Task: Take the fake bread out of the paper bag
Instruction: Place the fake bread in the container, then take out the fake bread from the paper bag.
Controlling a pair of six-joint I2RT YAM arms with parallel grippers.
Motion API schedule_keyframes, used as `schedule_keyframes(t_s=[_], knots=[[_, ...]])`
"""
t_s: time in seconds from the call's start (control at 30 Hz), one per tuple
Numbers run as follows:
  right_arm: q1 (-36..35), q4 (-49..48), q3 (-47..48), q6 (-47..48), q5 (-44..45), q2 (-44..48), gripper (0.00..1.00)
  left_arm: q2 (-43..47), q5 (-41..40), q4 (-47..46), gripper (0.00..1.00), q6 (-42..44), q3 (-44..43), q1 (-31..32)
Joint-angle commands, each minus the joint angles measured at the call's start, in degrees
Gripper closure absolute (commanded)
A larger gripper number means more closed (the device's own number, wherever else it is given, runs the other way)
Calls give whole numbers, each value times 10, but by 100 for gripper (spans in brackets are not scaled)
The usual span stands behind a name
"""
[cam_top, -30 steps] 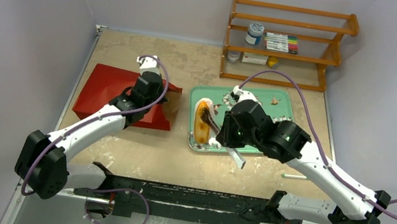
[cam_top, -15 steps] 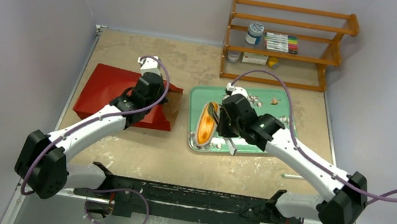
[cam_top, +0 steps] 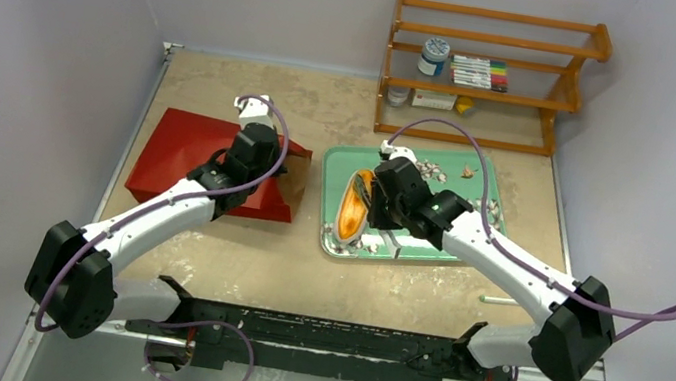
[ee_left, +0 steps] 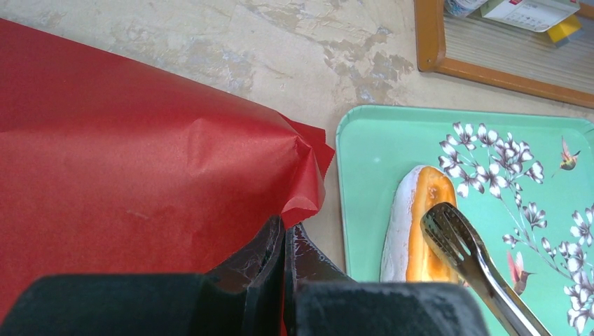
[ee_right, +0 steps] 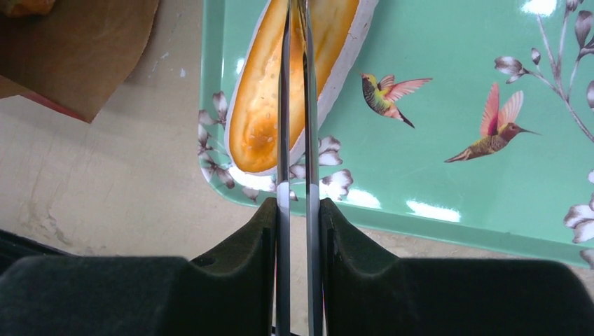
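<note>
- My left gripper [ee_left: 284, 245] is clenched on the mouth rim of the paper bag [ee_left: 126, 154], which lies flat toward the bench's left edge. Neither has shifted.
- My right gripper [ee_right: 298, 224] grasps the tongs [ee_right: 283, 140]. In the last second I lowered them over the long loaf [ee_right: 263, 119].
- That loaf lies on the green tray [ee_right: 434, 140], right of centre and out of the bag.
- An orange piece [ee_right: 24, 5] shows inside the bag's mouth, so I judge there is more to fetch.
</note>
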State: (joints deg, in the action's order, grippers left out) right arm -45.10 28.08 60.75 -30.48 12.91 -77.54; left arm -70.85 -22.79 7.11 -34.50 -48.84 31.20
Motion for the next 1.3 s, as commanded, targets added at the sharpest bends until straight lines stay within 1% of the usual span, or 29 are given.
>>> schedule_keyframes(t_s=[0.0, 0.17, 0.4, 0.6, 0.77, 0.97, 1.07, 1.17, 1.27], knots=[[3, -23, 37, 18, 15, 24, 72, 8, -1, -23, 100, 0, -7, 4], [3, -27, 46, 24, 26, 32, 66, 11, 29, -11, 100, 8, -5, 4], [2, -49, 22, 39, 15, 46, 65, 36, 25, 21, 100, 1, -2, 4], [-8, -91, 28, 71, -21, 61, 64, 73, 17, 65, 100, -6, -2, 4], [-51, -88, 57, 84, -39, 27, 64, 83, 32, 112, 100, -9, -7, 4], [-132, -91, 82, 65, -21, -18, 64, 119, 41, 126, 100, -16, 20, 4], [-154, -103, 89, 57, -24, -33, 64, 139, 35, 138, 100, -32, 31, 4], [-168, -122, 75, 57, -37, -33, 64, 152, 21, 160, 100, -43, 26, 3], [-173, -162, 41, 71, -56, -21, 64, 161, -2, 192, 100, -45, 11, 4]])
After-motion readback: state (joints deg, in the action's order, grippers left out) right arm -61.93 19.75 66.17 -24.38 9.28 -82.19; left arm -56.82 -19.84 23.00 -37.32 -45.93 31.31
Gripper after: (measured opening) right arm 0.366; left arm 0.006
